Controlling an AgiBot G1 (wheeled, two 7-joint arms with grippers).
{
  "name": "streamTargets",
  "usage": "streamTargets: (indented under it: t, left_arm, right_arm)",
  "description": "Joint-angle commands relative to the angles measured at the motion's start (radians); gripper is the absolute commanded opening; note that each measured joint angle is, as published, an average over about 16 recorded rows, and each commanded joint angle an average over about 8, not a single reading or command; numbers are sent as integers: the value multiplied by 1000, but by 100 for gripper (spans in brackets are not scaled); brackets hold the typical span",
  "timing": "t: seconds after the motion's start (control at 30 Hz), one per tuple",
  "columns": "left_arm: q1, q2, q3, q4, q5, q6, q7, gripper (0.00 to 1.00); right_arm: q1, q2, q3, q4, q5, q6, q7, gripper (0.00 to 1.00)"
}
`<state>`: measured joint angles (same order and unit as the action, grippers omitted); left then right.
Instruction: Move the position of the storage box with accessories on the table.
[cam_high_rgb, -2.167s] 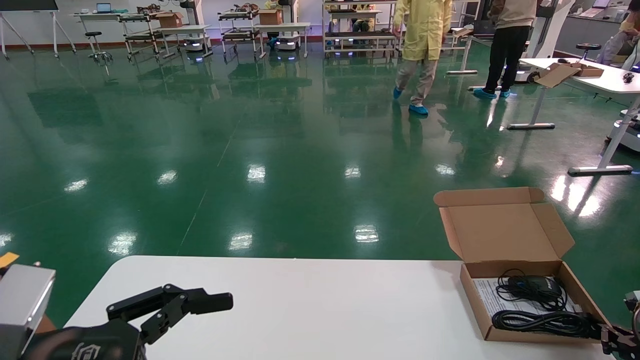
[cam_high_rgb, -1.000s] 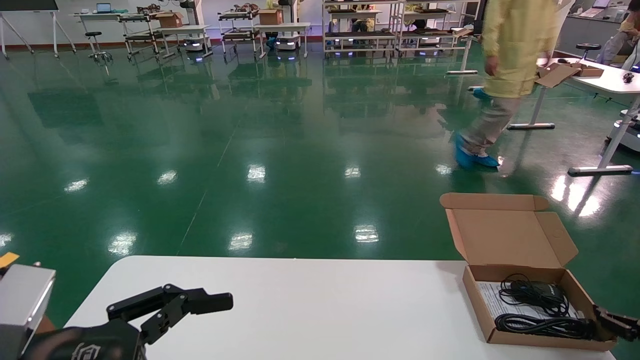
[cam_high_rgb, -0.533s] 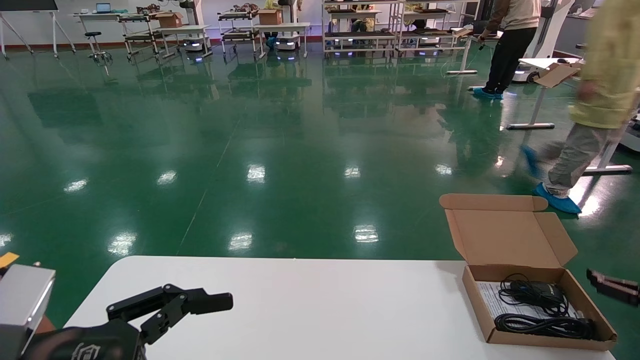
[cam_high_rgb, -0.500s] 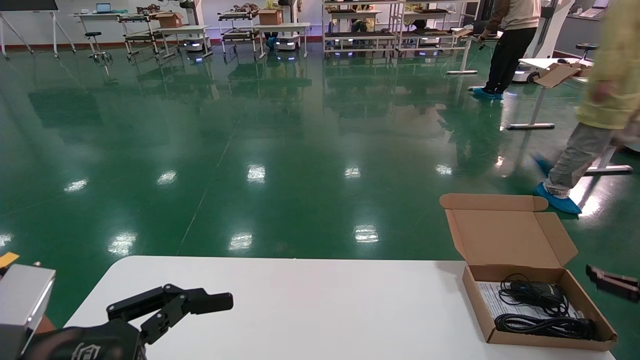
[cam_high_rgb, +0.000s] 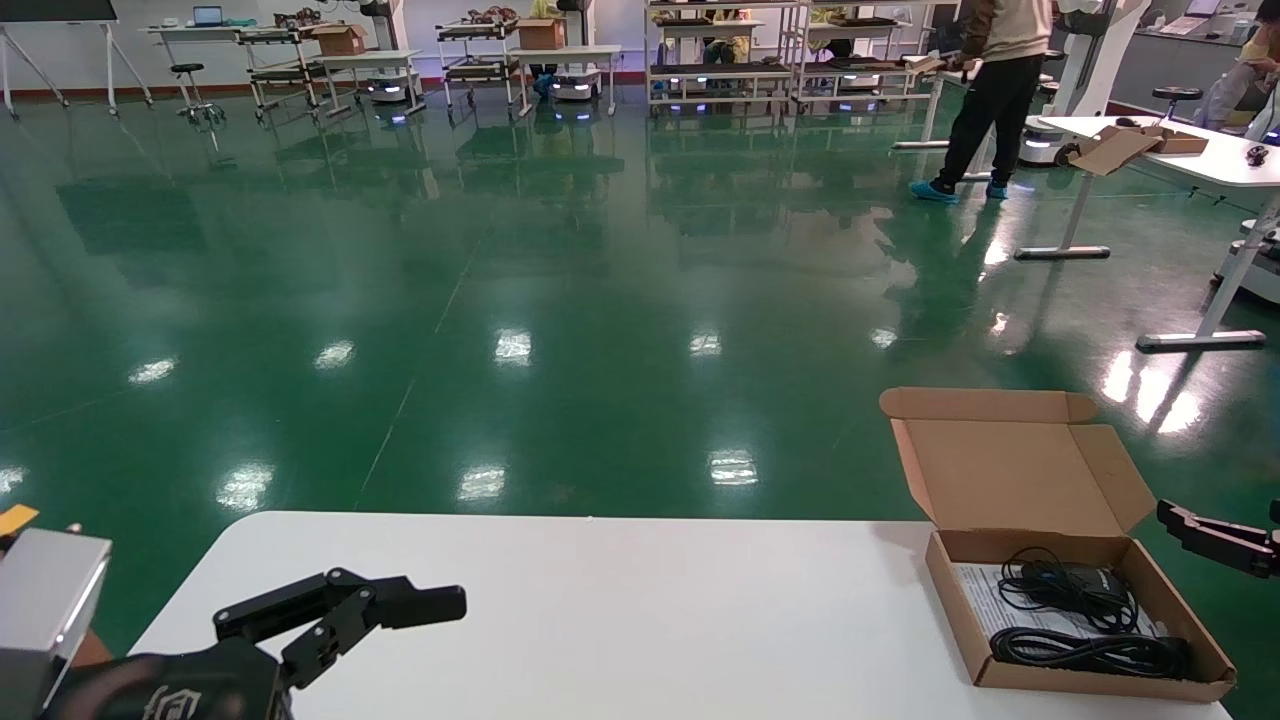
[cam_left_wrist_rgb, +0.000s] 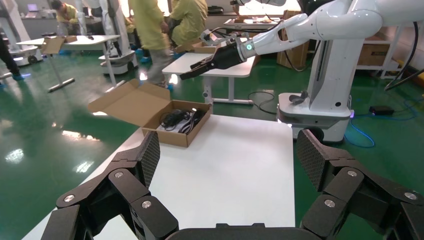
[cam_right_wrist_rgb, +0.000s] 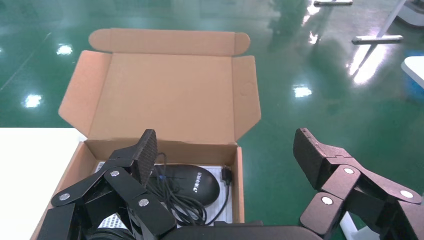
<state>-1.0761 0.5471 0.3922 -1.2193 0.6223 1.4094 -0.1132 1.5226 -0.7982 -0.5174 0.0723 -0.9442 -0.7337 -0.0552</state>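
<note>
Now the storage box is seen lid-open at the table's far right corner, with the accessories inside. The right gripper is held above its outer edge, jaws spread wide, apparently touching nothing. The left gripper is parked open-jawed over the table's left end.

Very little lettering is showing. Inside the storage box, the black adapter is carrying a short pale brand mark on its top — too small to be read. Under it, the white printed sheet is showing lines of print, none legible. The left gripper's housing is bearing an embossed logo near the bottom edge — no readable letters.
</note>
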Motion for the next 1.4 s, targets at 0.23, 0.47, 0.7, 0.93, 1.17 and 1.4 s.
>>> streamTargets:
  t: [0.23, 0.47, 0.7, 0.93, 1.17, 1.4]
  left_arm:
    - [0, 0, 0, 0, 0, 0, 0, 100]
    - [0, 0, 0, 0, 0, 0, 0, 100]
    - [0, 0, 0, 0, 0, 0, 0, 100]
    - [0, 0, 0, 0, 0, 0, 0, 100]
    - [0, 0, 0, 0, 0, 0, 0, 100]
    - [0, 0, 0, 0, 0, 0, 0, 100]
  right_arm:
    - [-36, 13, 17, 92, 15, -53, 19, 100]
    - [-89, 35, 46, 237, 40, -145, 48, 100]
    - [-142, 58, 74, 380, 66, -235, 76, 100]
    - [-195, 80, 102, 524, 91, -327, 105, 100]
    - [-248, 102, 131, 668, 117, -418, 134, 100]
    - [-301, 125, 159, 812, 143, -509, 163, 100]
